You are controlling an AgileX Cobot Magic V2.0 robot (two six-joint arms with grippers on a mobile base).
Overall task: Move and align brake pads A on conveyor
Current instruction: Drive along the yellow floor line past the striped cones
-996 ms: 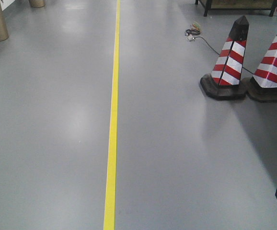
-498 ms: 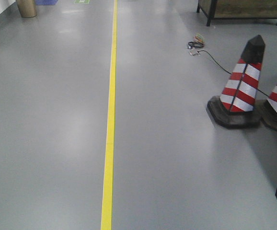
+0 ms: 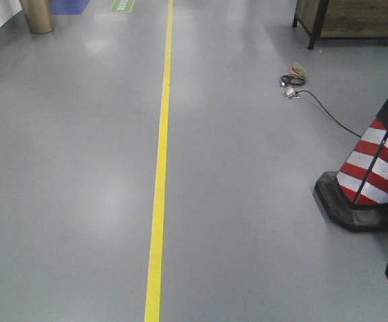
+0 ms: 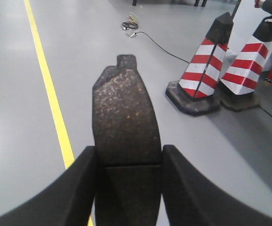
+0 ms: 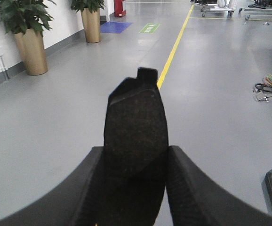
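Between the fingers of the left gripper (image 4: 129, 162) a brake pad (image 4: 123, 117) is clamped by its near end, its notched tip pointing out over the grey floor (image 3: 80, 168); the right gripper (image 5: 133, 169) pinches a second brake pad (image 5: 136, 127) likewise. Each looks stiff, dense and gritty-faced — unlikely to slip; holding the long edges seems sound. No conveyor shows. Against half a second ago, the front view has advanced — only one striped cone (image 3: 372, 174) remains, the cable bundle (image 3: 293, 79) sits lower.

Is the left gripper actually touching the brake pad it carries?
Touching. The left wrist view shows the left gripper closed on the brake pad, both fingers pressed against its side edges with no gap showing.
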